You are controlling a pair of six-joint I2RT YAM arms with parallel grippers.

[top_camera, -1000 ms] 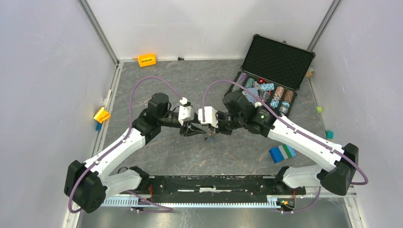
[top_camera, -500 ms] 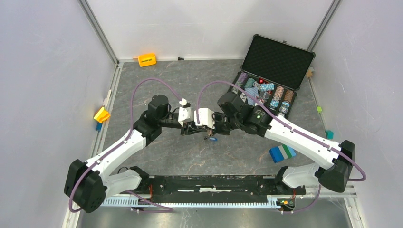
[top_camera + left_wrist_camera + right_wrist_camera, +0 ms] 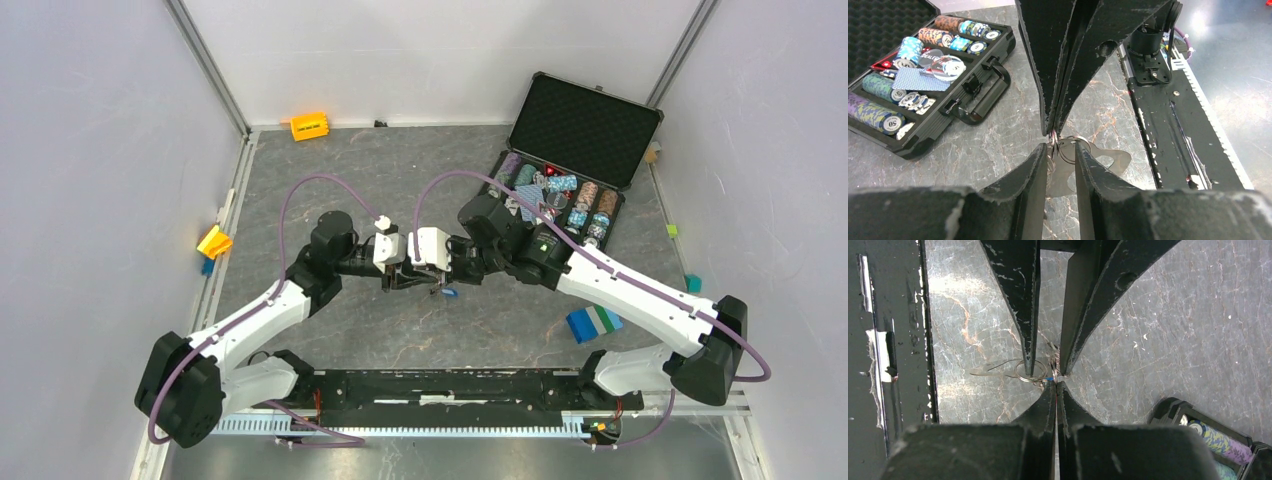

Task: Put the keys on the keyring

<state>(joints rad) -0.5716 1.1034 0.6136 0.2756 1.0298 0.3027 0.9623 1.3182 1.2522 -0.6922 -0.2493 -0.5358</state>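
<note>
The left fingers (image 3: 402, 280) and the right fingers (image 3: 1056, 390) meet tip to tip above the middle of the bench (image 3: 400, 170). The right pair are pressed together, their tips in a tangle of wire rings (image 3: 1074, 150); what they nip I cannot tell. The left pair stand a narrow gap apart. The flat grey keyring (image 3: 1122, 161) shows in that gap and out past one finger; whether they grip it I cannot tell. The blue key (image 3: 449, 293) hangs just under the right tips. Bare bench lies beyond and below the fingers. The black base rail (image 3: 1168, 130) edges the near side, and the chip case (image 3: 560, 190) sits behind the right fingers, well apart
</note>
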